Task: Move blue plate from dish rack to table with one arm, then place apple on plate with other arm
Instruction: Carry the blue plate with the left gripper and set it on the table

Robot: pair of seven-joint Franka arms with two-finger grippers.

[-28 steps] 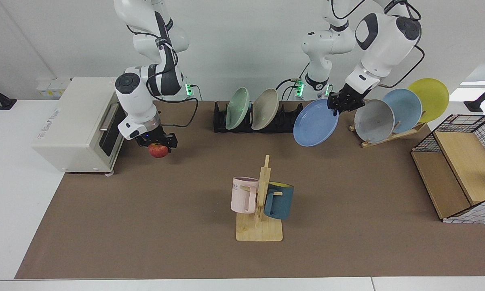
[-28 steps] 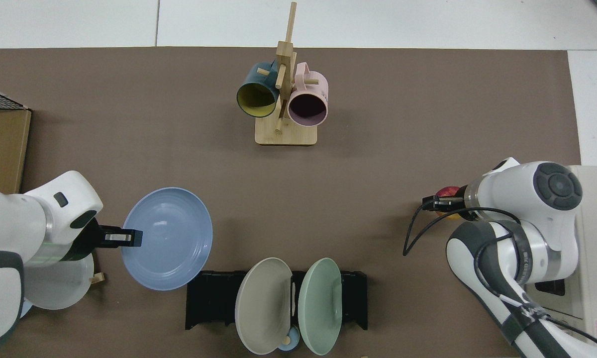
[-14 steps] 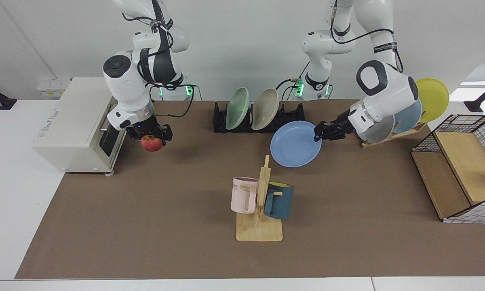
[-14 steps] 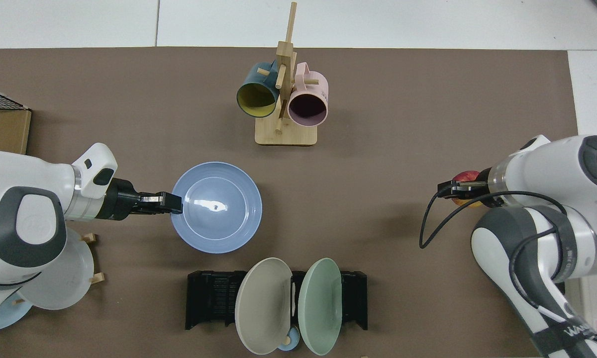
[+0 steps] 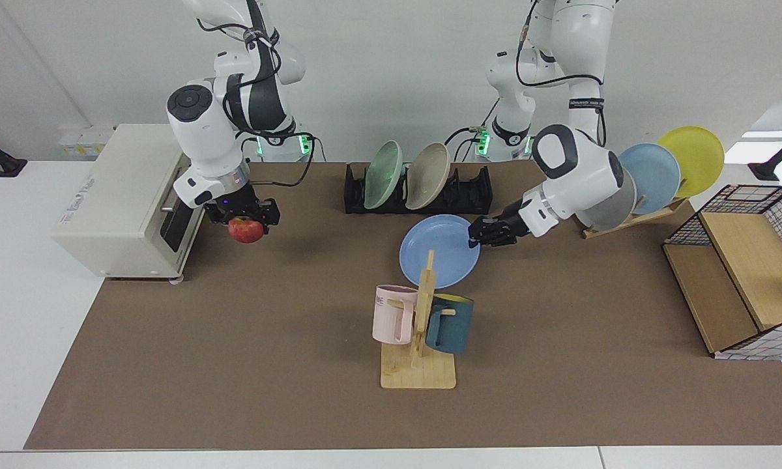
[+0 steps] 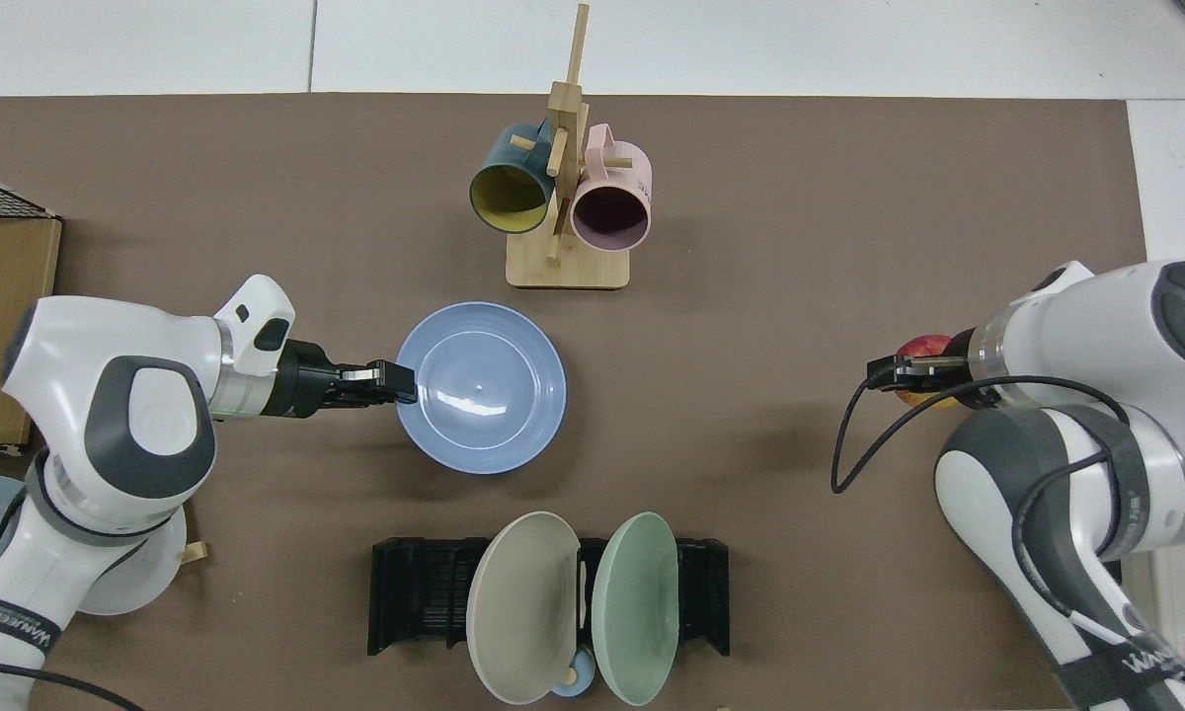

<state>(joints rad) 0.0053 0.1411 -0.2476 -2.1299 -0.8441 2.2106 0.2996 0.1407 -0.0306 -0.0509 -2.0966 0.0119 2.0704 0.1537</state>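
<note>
The blue plate [image 5: 440, 251] [image 6: 481, 387] lies nearly flat, low over the brown mat of the table [image 5: 247, 339], between the dish rack [image 5: 463, 192] [image 6: 415, 592] and the mug stand. My left gripper [image 5: 476, 236] [image 6: 395, 383] is shut on the plate's rim, on the side toward the wooden plate stand. Whether the plate touches the mat I cannot tell. My right gripper [image 5: 244, 218] [image 6: 899, 373] hangs beside the toaster oven, shut on the red apple [image 5: 246, 229] [image 6: 923, 348], which is clear of the mat.
A green plate [image 5: 383, 174] and a beige plate [image 5: 428, 176] stand in the black rack. The wooden mug stand [image 5: 420, 326] with two mugs sits just in front of the blue plate. A toaster oven [image 5: 127, 195], a wooden plate stand [image 5: 651, 176] and a wire basket [image 5: 743, 260] flank the mat.
My left arm swung the blue plate from beside the rack down toward the mat's middle and levelled it. My right gripper lifted the apple slightly, then stayed still.
</note>
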